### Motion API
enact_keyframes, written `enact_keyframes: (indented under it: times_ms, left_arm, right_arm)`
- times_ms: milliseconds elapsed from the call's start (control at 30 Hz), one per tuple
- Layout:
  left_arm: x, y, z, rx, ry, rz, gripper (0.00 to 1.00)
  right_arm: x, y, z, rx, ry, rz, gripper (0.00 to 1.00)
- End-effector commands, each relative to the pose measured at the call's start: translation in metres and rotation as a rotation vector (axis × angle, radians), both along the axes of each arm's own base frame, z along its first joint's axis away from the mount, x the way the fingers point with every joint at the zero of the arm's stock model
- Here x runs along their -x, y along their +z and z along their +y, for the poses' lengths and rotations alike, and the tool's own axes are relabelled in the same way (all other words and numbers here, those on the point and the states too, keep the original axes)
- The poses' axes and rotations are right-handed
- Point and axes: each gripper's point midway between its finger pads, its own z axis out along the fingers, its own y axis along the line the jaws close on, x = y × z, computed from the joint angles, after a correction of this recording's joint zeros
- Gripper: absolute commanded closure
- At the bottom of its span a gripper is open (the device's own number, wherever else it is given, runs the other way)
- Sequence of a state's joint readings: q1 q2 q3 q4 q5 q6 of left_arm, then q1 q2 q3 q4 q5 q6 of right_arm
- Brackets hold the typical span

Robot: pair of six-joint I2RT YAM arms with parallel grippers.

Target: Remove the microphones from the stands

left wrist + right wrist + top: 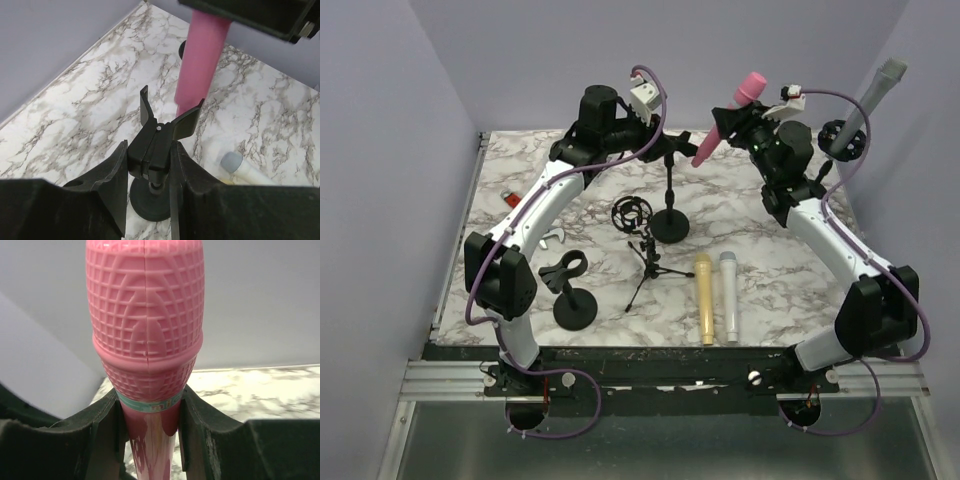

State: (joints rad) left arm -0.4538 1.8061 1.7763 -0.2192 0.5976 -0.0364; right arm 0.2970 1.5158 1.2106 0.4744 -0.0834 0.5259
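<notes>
Near stand (670,228), right gripper (149,410) clamps pink microphone (145,315); left gripper (148,165) apparently pinches clip (156,142); yellow microphone (704,298) lies apart.

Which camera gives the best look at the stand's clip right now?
Left wrist: the black clip sits centre frame, prongs open, between the left end effector's fingers, with the pink microphone just behind. Top external shows it only as a small dark shape. Right wrist does not show it.

Bright, even light, soft shadows.
Between the right end effector's (150,410) dark, soft-focused fingers (100,440), the pink microphone (145,315) carried a glossy streak; the worktop (260,385) behind was blurred.
</notes>
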Motion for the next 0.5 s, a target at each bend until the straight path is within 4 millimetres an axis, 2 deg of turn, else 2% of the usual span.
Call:
enact_keyframes:
  times_ms: [0, 100, 267, 333, 467]
  left_arm:
    - [0.006, -0.012, 0.008, -0.058, 0.039, 0.022, 1.0]
    - [0.008, -0.014, 0.003, -0.065, 0.041, 0.022, 1.0]
    - [0.011, -0.015, -0.005, -0.09, 0.056, -0.022, 1.0]
    - [0.014, -0.017, -0.008, -0.101, 0.057, -0.025, 0.93]
    - [0.021, -0.021, -0.008, -0.095, 0.049, 0.0, 0.69]
  right_arm:
    - [0.006, 0.024, -0.061, 0.113, -0.306, 0.026, 0.99]
    - [0.018, 0.023, -0.071, 0.108, -0.346, 0.045, 0.99]
    - [0.034, 0.013, -0.06, 0.037, -0.264, 0.108, 0.99]
    - [0.041, 0.006, -0.057, 0.03, -0.241, 0.136, 0.99]
    - [0.053, -0.014, -0.066, 0.092, -0.269, 0.221, 0.99]
